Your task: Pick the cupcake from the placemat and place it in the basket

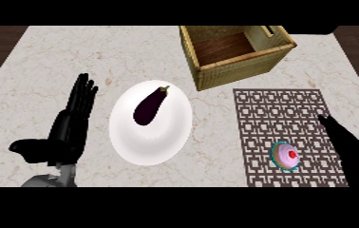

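left hand [70, 127]: black, long slim fingers | right hand [341, 136]: black | left forearm [48, 179]: grey

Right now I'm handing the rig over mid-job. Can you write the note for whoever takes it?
Hands: left hand open, resting at the view's left, holding nothing. The right hand is at the placemat's right edge, mostly out of view, not touching the cupcake.
Things: cupcake upright on the placemat's near middle part; basket stands beyond the placemat. An eggplant lies on a plate to the left.
Done: nothing yet.
Left: grasp the cupcake, lift it, place it in the basket.
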Tool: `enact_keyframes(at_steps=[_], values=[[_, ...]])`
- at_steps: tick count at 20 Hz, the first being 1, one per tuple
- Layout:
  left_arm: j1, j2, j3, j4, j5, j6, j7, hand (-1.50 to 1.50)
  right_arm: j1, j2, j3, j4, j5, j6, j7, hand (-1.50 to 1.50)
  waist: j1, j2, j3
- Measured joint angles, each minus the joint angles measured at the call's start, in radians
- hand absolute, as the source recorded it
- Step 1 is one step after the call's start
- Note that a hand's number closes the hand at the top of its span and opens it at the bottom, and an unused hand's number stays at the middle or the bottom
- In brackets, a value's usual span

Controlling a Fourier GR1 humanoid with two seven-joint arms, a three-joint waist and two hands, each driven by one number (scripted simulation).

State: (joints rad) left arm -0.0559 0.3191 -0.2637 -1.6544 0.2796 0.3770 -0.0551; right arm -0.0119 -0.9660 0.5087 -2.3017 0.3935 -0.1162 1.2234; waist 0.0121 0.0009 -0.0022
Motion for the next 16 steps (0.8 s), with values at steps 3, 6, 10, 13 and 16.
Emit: enact_keyframes(at_steps=[3,6,10,13,16], values=[[0.005,-0.005,0.007,0.01,-0.003,-0.005,-0.005,0.0,-0.016,0.046,0.015,0.036,0.048,0.013,-0.002,-1.5,-0.002,0.0,0.0],[-0.013,-0.003,0.024,0.014,0.001,-0.011,0.011,0.0,-0.026,0.091,0.026,0.077,0.096,0.028,-0.008,-1.5,-0.005,0.0,0.0],[0.01,-0.009,0.023,0.012,-0.006,-0.022,0.002,0.0,-0.021,0.162,0.038,0.129,0.162,0.042,-0.021,-1.5,-0.007,-0.001,0.001],[0.015,-0.029,0.014,0.022,-0.023,-0.017,-0.011,0.0,-0.021,0.215,0.04,0.159,0.201,0.058,-0.028,-1.5,-0.009,-0.001,0.001],[0.025,-0.03,0.025,0.011,-0.026,-0.025,-0.016,0.0,-0.025,0.257,0.023,0.191,0.216,0.075,-0.04,-1.5,-0.008,-0.001,0.001]])
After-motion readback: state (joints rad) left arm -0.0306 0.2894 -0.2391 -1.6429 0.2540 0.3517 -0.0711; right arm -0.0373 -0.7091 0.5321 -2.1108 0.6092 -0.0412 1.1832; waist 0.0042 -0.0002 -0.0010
